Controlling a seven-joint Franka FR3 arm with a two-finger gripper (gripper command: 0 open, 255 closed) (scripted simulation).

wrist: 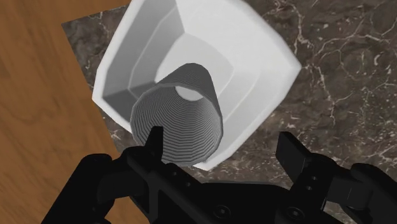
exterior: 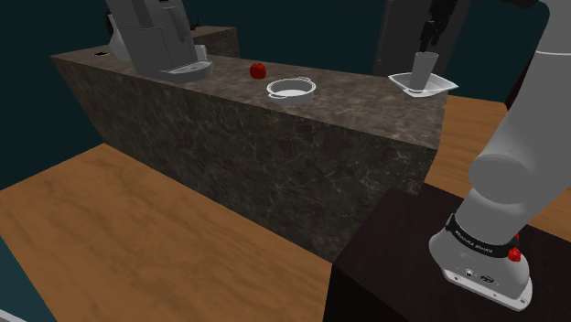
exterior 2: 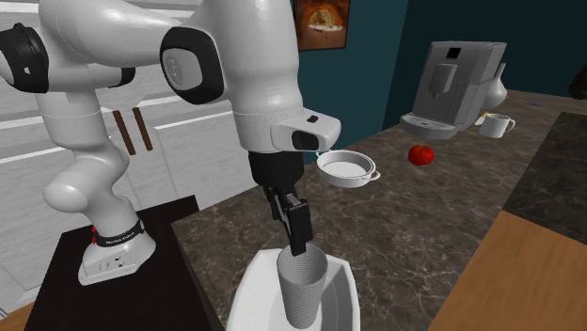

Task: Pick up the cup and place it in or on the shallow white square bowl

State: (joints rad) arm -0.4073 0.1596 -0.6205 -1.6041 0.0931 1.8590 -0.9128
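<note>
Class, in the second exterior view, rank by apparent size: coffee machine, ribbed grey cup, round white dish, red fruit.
coffee machine
ribbed grey cup
round white dish
red fruit
The cup stands nearest the camera, so its place above the dish is unsure.

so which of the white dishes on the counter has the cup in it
The square bowl at the counter's end by the arm: the grey ribbed cup stands upright in it. The round handled bowl by the red fruit holds nothing.
</note>
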